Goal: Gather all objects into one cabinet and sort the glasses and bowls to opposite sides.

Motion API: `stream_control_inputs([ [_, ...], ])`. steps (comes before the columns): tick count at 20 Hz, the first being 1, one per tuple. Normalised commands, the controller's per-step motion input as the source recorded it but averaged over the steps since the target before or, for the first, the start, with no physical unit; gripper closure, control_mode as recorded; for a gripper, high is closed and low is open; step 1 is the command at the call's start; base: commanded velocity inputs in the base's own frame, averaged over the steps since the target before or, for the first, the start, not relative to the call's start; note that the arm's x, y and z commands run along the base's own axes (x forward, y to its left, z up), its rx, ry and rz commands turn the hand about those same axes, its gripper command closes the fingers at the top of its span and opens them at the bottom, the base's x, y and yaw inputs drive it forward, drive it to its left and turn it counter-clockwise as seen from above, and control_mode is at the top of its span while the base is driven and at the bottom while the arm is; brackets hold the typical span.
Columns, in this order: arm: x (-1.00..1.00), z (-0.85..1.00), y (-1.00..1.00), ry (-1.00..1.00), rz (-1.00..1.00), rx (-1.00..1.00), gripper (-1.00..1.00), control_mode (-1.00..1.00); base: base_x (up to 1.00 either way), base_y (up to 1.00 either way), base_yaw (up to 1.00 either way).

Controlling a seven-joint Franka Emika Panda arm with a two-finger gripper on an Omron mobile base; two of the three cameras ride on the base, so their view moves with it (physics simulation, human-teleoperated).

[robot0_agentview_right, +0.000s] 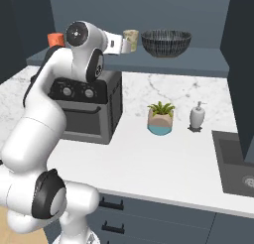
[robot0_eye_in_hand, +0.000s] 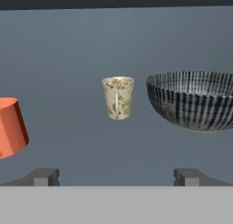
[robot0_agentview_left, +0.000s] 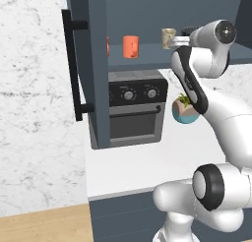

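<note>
Hand view is being used to show the deciding relation: the beige patterned cup [robot0_eye_in_hand: 118,98] is lying straight ahead of the tool [robot0_eye_in_hand: 116,176], centred between its two dark fingertips [robot0_eye_in_hand: 43,176], which are being held spread wide with nothing between them. The cup is standing upright on the cabinet shelf [robot0_agentview_right: 198,62], its long axis vertical and thus crossing the line on which the fingers would be closing, so a forward reach is judged to be what the next move calls for. The dark patterned bowl [robot0_eye_in_hand: 193,100] is sitting just beside the cup on one side, apart from it by a narrow gap, while an orange cup [robot0_eye_in_hand: 10,127] is standing farther off on the other side; the bowl's nearness is judged the main risk for a finger sweeping past. In the right base view the tool [robot0_agentview_right: 128,43] is being held level with the shelf, close to the cup [robot0_agentview_right: 131,40]. The cup is being seen as a small tapered beaker, pale beige with faint reddish and green markings, far narrower than the bowl.
</note>
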Motion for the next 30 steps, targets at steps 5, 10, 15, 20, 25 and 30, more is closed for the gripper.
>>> stream_control_inputs([
  [5,0.17,-0.03,0.00,0.00,0.00,0.00,-1.00,-1.00,0.00,0.00,0.00],
  [10,0.18,-0.01,0.00,0.00,0.00,0.00,-1.00,-1.00,0.00,0.00,0.00],
  [15,0.10,-0.02,0.00,0.00,0.00,0.00,-1.00,-1.00,0.00,0.00,0.00],
  [20,0.19,0.00,0.00,0.00,0.00,0.00,-1.00,-1.00,0.00,0.00,0.00],
  [25,0.47,0.00,0.00,0.00,0.00,0.00,-1.00,-1.00,0.00,0.00,0.00],
  [30,0.55,0.00,-0.06,0.00,0.00,0.03,-1.00,-1.00,0.00,0.00,0.00],
])
